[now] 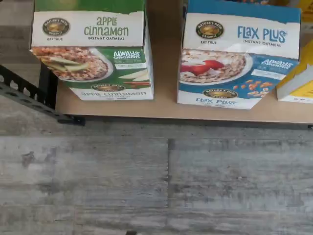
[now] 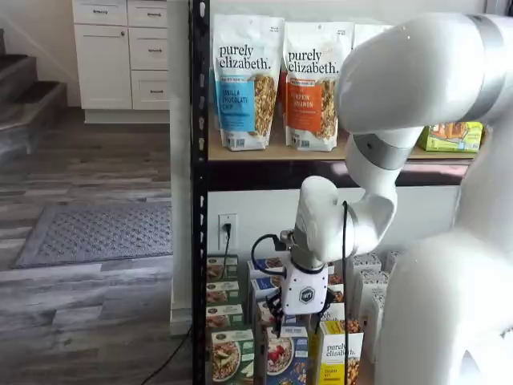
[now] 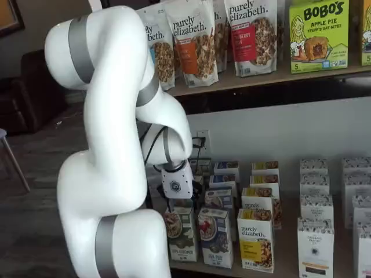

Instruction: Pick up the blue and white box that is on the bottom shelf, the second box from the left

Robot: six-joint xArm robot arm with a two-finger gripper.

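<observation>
Shelving in black metal framing is filling both shelf views, and the white arm (image 3: 116, 162) is bending down in front of it, reaching toward the bottom shelf (image 1: 161, 110). Granola bags (image 2: 248, 80) are sitting on the level above, well clear of the work.

On the bottom shelf, rows of cartons are standing front to back. The green-and-white carton (image 1: 93, 54) is sitting at the front of the end row, and the blue and white box (image 1: 237, 58) is standing just beside it with a bare strip of board between them; a yellow carton (image 1: 298, 78) is crowding its other side. In a shelf view the blue and white box (image 3: 215, 237) is standing upright at the shelf's front edge, untouched.

The gripper's white body (image 2: 305, 295) is hanging above and slightly in front of the front cartons. The jaws themselves are released; nothing appears to be held.

Judging by this, the task is only in its approach: the arm is getting into position, while lining up over the box, descending, grasping and lifting are all left to do.
</observation>
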